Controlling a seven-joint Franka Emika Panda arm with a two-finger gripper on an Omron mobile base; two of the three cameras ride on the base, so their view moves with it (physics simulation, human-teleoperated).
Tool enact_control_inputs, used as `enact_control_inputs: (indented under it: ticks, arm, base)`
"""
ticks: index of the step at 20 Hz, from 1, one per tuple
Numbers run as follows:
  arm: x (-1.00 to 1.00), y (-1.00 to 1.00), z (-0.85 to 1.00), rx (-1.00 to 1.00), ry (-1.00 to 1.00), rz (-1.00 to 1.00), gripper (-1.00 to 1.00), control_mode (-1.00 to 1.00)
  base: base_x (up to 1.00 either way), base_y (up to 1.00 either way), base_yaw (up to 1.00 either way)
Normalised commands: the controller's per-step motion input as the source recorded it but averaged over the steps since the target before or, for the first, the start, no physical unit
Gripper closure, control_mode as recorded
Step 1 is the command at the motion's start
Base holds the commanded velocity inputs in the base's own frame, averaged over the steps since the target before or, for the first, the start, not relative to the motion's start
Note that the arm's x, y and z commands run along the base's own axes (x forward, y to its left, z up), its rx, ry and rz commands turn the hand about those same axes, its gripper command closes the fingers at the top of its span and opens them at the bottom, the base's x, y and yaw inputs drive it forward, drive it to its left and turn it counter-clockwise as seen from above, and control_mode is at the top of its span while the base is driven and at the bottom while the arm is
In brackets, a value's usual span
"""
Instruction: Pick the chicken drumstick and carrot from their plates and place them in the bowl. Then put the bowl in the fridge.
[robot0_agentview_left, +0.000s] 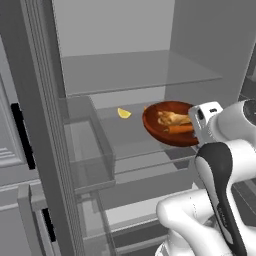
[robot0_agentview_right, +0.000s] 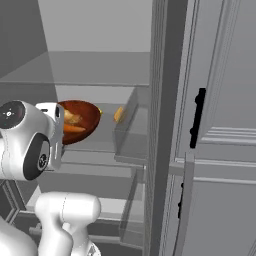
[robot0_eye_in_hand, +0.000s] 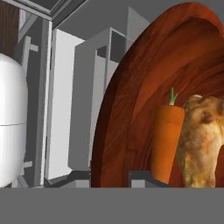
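got my gripper (robot0_eye_in_hand: 109, 177) pinched tight on the bowl (robot0_agentview_left: 167, 131) rim at 6 o'clock, carrot (robot0_eye_in_hand: 168, 140) and drumstick (robot0_eye_in_hand: 199, 140) riding inside, tilted over the fridge (robot0_agentview_left: 145, 75) shelf so it slides in.

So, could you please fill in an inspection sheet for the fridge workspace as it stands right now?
Surface: translucent glass fridge shelf, level.
Job's things: round reddish-brown glossy bowl at shelf height, tipped toward the camera in the left base view; whether it rests on the shelf cannot be told. It holds the golden-tan chicken drumstick and slim orange carrot, side by side.
Clutter: small yellow wedge on the shelf behind the bowl.
Grippers: two-finger gripper shut on the bowl's rim.
Cables: nothing seen.
Surroundings: pale grey fridge walls, clear door bin.
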Motion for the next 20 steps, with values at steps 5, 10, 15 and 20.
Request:
enact_control_inputs:
  ticks: [5,10,15,20]
  arm:
    - [0.00,0.00,0.00,0.00,0.00,0.00,1.00,1.00]
    - [0.05,0.00,-0.03,0.00,0.00,0.00,1.00,-1.00]
    - [0.20,0.10,-0.15,0.00,0.00,0.00,1.00,-1.00]
    - [0.42,0.43,-0.45,0.00,0.01,0.05,1.00,-1.00]
  base:
    - [0.32,0.00,0.00]
    - [0.11,0.01,0.00]
    - [0.00,0.00,0.00]
    - [0.00,0.00,0.00]
